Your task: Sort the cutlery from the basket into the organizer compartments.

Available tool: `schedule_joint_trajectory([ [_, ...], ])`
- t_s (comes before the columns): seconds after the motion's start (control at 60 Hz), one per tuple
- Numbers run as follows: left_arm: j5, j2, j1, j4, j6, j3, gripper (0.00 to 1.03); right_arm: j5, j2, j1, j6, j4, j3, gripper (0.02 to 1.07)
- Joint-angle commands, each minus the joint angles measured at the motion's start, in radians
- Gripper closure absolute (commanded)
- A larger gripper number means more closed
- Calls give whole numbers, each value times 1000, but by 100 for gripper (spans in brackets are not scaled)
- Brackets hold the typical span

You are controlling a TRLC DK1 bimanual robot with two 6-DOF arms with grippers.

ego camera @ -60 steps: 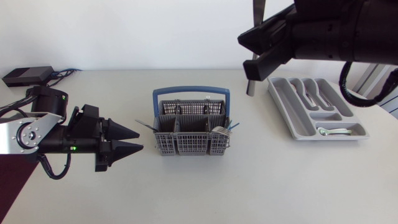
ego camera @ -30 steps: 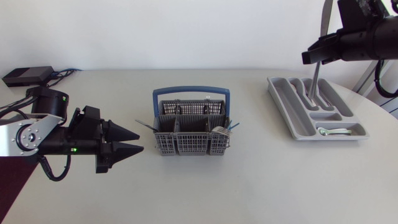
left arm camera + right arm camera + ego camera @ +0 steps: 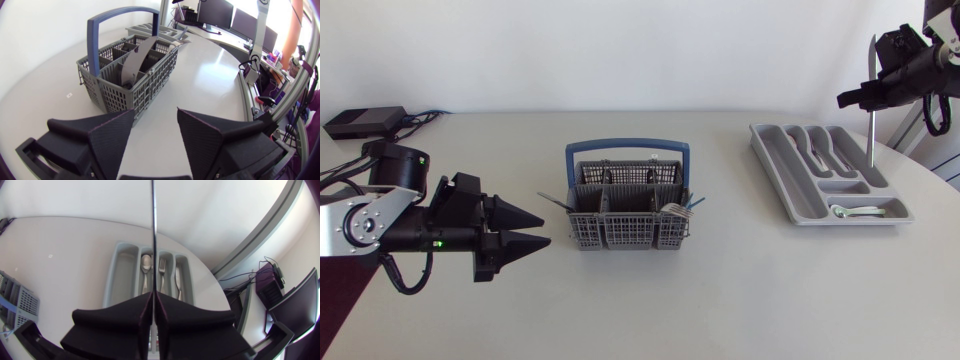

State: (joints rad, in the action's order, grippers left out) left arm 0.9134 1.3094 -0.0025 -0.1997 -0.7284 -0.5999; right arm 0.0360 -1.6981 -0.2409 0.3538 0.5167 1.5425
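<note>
One piece of cutlery (image 3: 872, 140) hangs pinched upright in our right gripper (image 3: 153, 300) above the organizer (image 3: 767, 160), upper right; we judge lowering into its slot comes next. Our left gripper (image 3: 545, 228) gapes empty near the basket (image 3: 627, 146).

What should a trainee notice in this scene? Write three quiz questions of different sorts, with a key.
1. Fill in: the basket has a ___ handle.
2. True or false: the left gripper is shut on a fork.
3. How does the right gripper hold its utensil?
A. lying in the basket
B. upright over the organizer
C. crosswise under the left gripper

Key: 1 blue; 2 false; 3 B.
</note>
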Motion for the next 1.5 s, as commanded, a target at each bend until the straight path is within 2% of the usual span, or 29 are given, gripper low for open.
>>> schedule_joint_trajectory([
  [0.0, -4, -10, -8, 5, 18, 25, 43, 35, -83, -41, 42, 0, 74, 101],
  [0.367, -44, -41, -27, 5, 34, 18, 43, 48, -351, -155, 80, 31, 329, 101],
  [0.667, -96, -56, -70, 13, 73, 20, 43, 31, -446, -190, 57, 0, 324, 101],
  [0.95, -134, -68, -106, 23, 112, 15, 43, -1, -538, -210, 43, -80, 361, 101],
  [1.483, -169, -73, -126, 31, 127, 11, 43, -12, -620, -207, 4, -46, 522, 101],
])
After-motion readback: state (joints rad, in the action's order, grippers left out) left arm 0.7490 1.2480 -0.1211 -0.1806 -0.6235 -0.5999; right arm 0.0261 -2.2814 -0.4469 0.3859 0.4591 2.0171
